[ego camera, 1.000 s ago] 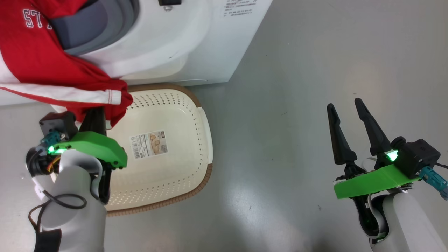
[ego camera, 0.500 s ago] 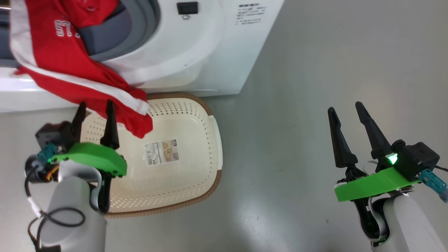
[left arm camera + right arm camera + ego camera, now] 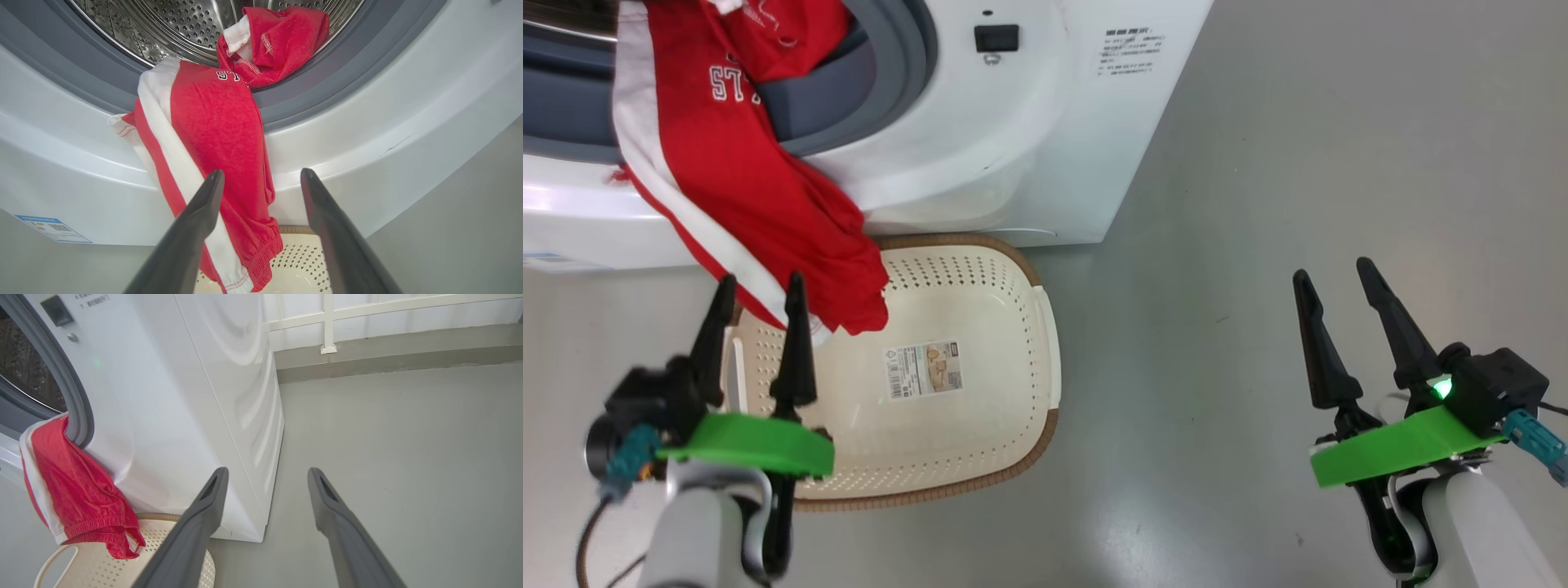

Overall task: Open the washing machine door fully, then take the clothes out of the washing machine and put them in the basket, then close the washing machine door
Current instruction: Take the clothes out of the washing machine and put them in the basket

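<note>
The washing machine point(image 3: 1013, 147) stands at the upper left with its mouth uncovered; its door is out of view. One of the red clothes point(image 3: 760, 204) hangs out over the grey rubber ring, and its hem dangles above the cream basket point(image 3: 1013, 269) on the floor in front. In the left wrist view a second red piece point(image 3: 282, 36) lies in the steel drum point(image 3: 184, 24). My left gripper point(image 3: 760, 282) is open just below the hanging hem point(image 3: 229, 163) and grips nothing. Far to the right, my right gripper point(image 3: 1331, 271) is open over bare floor, with nothing between its fingers point(image 3: 204, 506).
Grey floor point(image 3: 1298, 163) stretches to the right of the machine. A wall with white railing point(image 3: 327, 322) runs behind it. The basket's paper label point(image 3: 925, 369) shows on its bottom. A blue sticker point(image 3: 53, 228) sits low on the machine's front.
My left gripper has opened, let go of the red garment and drawn back. The garment now hangs from the drum's mouth over the basket. The head camera has shifted.
</note>
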You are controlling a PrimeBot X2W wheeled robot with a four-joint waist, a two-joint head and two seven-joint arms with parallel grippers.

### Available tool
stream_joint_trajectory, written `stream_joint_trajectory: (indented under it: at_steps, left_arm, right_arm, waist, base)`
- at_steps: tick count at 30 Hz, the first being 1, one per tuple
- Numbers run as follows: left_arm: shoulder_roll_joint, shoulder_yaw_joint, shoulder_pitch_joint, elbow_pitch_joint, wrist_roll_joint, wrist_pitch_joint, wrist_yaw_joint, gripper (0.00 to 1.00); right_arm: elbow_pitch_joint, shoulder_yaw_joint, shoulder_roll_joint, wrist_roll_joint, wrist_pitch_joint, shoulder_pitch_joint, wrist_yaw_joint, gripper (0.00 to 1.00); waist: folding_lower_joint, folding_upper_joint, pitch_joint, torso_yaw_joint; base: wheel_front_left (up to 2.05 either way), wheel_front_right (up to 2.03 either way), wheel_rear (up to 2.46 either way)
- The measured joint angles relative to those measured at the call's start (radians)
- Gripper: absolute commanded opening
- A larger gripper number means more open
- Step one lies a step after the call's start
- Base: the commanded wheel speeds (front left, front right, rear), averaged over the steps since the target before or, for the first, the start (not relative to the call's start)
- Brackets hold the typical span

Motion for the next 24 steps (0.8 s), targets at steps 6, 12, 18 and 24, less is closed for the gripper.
stream_joint_trajectory:
  at_steps: [6, 12, 18, 24]
  left_arm:
    - [0.002, -0.017, 0.109, -0.140, -0.011, 0.000, 0.045, 1.00]
    - [0.003, -0.058, 0.175, -0.202, -0.031, 0.000, 0.092, 1.00]
    - [0.004, -0.068, 0.175, -0.217, -0.035, 0.000, 0.103, 1.00]
    - [0.004, -0.067, 0.118, -0.199, -0.012, 0.000, 0.102, 1.00]
  right_arm:
    - [0.001, -0.003, -0.005, 0.000, 0.000, 0.018, 0.000, 1.00]
    - [0.001, -0.008, -0.005, 0.000, 0.000, 0.031, 0.000, 1.00]
    - [-0.001, -0.008, -0.005, 0.000, 0.000, 0.030, 0.000, 1.00]
    - [-0.002, -0.014, -0.005, 0.000, 0.000, 0.030, 0.000, 1.00]
  waist:
    - [0.0000, 0.0000, -0.013, 0.004]
    - [0.0000, 0.0000, -0.016, 0.006]
    - [0.0000, 0.0000, -0.009, 0.005]
    - [0.0000, 0.0000, 0.005, 0.007]
  base:
    - [0.00, 0.00, 0.00]
    - [0.00, 0.00, 0.00]
    - [0.00, 0.00, 0.00]
    - [0.00, 0.00, 0.00]
